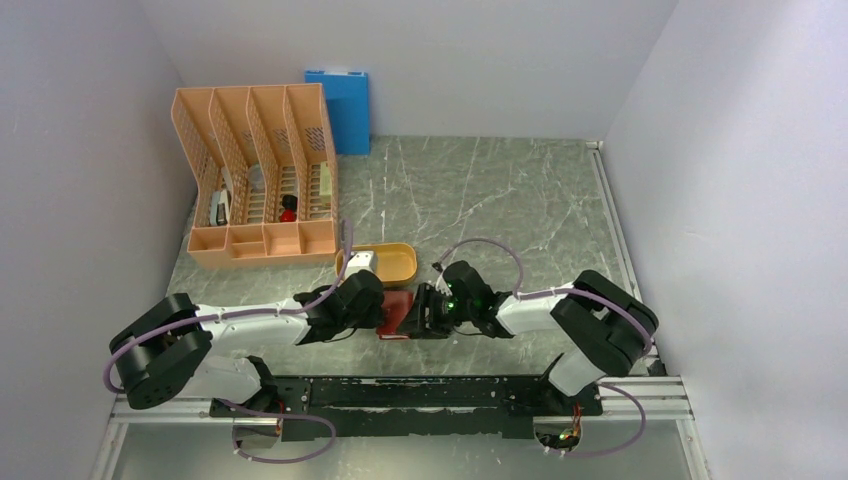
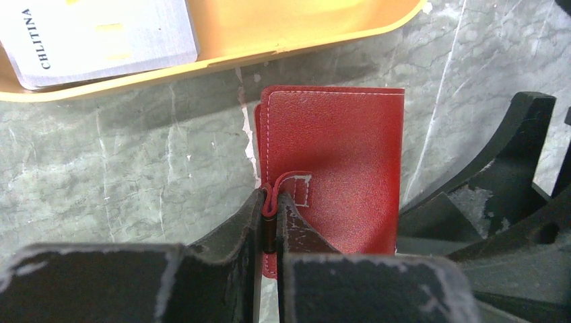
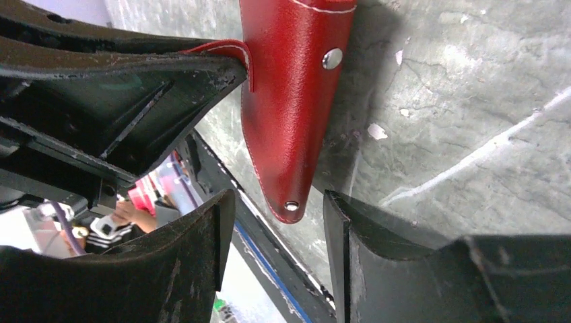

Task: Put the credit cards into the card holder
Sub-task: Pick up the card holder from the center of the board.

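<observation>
**Grippers.** The left gripper [image 2: 269,205] comes in from 9 o'clock. Its jaws are pressed together on the small red tab [image 2: 296,183] of the card holder [image 2: 337,155]. The right gripper [image 3: 277,229] comes in from 3 o'clock. Its jaws stand apart, one on each side of the holder's lower corner. A gap shows on both sides, and neither jaw touches the leather.

**Task items.** The card holder is folded shut with its red outer face showing. It sits between the two grippers, close to the table's near edge at 6 o'clock. One credit card [image 2: 101,33], pale with dark lettering, lies inside the orange tray [image 2: 303,27].

**Edges and room.**
- The tray is at 12 o'clock of the holder. A narrow strip of table separates the holder's far edge from the tray wall.
- The right gripper's fingers are just beside the holder's 3 o'clock edge.
- The black mounting rail [image 1: 400,395] runs along the near edge, close behind both wrists.

**Surface and surroundings.** The table [image 1: 480,200] is grey-green marble with pale veins. A peach file rack [image 1: 260,180] stands at 10 o'clock. A blue folder [image 1: 345,105] leans on the back wall at 11 o'clock. Plain pale walls enclose the table on three sides.
</observation>
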Available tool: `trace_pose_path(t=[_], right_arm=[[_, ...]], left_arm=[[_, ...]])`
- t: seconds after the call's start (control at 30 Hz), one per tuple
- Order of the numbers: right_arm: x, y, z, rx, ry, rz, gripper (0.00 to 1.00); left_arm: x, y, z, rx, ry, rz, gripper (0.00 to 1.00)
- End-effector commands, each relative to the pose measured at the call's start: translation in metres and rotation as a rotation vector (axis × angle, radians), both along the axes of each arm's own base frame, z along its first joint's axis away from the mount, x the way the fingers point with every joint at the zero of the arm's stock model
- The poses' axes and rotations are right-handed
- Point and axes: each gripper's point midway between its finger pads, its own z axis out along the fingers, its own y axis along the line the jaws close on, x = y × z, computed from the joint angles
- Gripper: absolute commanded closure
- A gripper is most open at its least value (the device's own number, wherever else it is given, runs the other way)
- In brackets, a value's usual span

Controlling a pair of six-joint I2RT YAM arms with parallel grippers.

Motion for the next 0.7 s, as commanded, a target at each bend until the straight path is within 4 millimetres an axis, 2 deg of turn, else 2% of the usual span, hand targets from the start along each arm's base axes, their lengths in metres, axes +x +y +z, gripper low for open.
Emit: trace_pose_path(t=[0.0,0.17,0.43,0.57,0.67], right_arm=[[0.006,-0.004,-0.015,-0.005,0.068,-0.115,0.45],[0.012,-0.002,-0.021,0.008,0.092,-0.167,0.49],[0.014,0.013,-0.017,0.05,0.084,-0.152,0.59],[0.013,0.014,-0.01,0.056,0.049,-0.136,0.83],[0.013,0.007,0.002,0.023,-0.013,-0.114,0.98]], left_arm=[[-0.012,0.021,-0.026,0.079,0.054,0.015,0.95],[-0.016,0.016,-0.028,0.052,0.067,0.004,0.95],[-0.02,0.012,-0.029,0.019,0.084,-0.006,0.95],[-0.02,0.012,-0.022,0.009,0.079,-0.004,0.95],[-0.016,0.012,-0.004,0.0,0.058,0.011,0.93]])
